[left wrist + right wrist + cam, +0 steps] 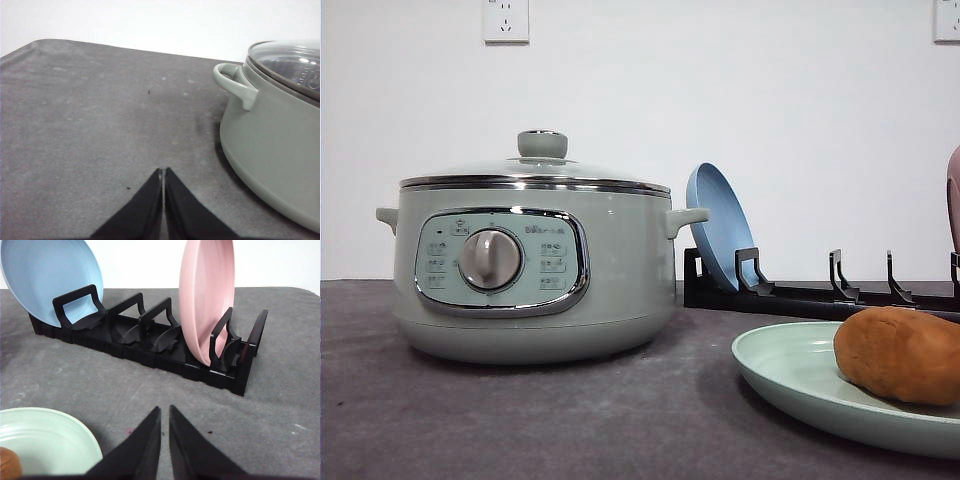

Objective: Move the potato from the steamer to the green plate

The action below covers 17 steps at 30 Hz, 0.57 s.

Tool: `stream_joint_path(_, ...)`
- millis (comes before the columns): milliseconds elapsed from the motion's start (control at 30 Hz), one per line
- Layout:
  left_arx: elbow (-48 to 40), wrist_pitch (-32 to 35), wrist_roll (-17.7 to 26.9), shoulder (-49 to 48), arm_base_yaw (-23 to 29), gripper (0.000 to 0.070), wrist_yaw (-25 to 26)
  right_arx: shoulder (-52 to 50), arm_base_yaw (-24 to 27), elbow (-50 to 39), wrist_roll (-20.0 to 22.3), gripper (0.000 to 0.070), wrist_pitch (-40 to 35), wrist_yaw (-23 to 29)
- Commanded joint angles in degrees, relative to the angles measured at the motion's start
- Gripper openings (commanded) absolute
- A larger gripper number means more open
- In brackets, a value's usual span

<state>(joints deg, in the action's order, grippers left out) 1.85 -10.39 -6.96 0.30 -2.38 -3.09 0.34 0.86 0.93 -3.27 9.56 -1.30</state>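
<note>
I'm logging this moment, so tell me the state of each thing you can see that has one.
steamer: lid on
potato: lying on the green plate
green plate: flat on table
blue plate: upright in rack
pink plate: upright in rack
left gripper: shut, empty
right gripper: nearly shut, empty

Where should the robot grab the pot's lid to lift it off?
Probably by the knob in the middle of the lid, coming straight down from above. The knob sticks up like a little stub, narrow enough for fingers to close on from both sides, while the glass around it is smooth and slopes away.
</note>
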Motion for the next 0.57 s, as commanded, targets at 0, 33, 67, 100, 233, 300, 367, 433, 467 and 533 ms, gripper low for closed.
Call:
stream_joint_path(0,-1.2,-0.3,0.2,-0.1,0.0,0.0,-0.2,-0.1,0.1,-0.3,-0.6,0.0019,-0.8,0.1)
stream_joint_path(33,-1.2,-0.3,0.2,-0.1,0.0,0.0,-0.2,-0.1,0.1,-0.3,-0.6,0.0019,-0.8,0.1)
stream_joint_path(67,-1.2,-0.3,0.2,-0.1,0.0,0.0,-0.2,-0.1,0.1,-0.3,-0.6,0.0019,-0.8,0.1)
stream_joint_path(100,-1.2,-0.3,0.2,-0.1,0.0,0.0,-0.2,-0.1,0.1,-0.3,-0.6,0.0019,-0.8,0.1)
stream_joint_path(233,-1.2,-0.3,0.2,-0.1,0.0,0.0,-0.2,-0.1,0.1,-0.3,-0.6,0.0019,-0.8,0.1)
stream_joint_path(300,-1.2,-0.3,0.2,-0.1,0.0,0.0,-0.2,-0.1,0.1,-0.3,-0.6,0.0019,-0.8,0.1)
stream_joint_path(367,-1.2,-0.3,0.2,-0.1,0.0,0.0,-0.2,-0.1,0.1,-0.3,-0.6,0.0019,-0.8,0.1)
stream_joint_path(433,-1.2,-0.3,0.2,-0.1,0.0,0.0,-0.2,-0.1,0.1,-0.3,-0.6,0.0019,-0.8,0.1)
stream_joint_path(467,-1.2,-0.3,0.2,-0.1,0.0,0.0,-0.2,-0.1,0.1,-0.3,-0.6,0.0019,-0.8,0.1)
stream_joint_path(533,-1.2,-0.3,0.2,-0.1,0.0,0.0,-0.2,-0.1,0.1,-0.3,-0.6,0.0019,-0.8,0.1)
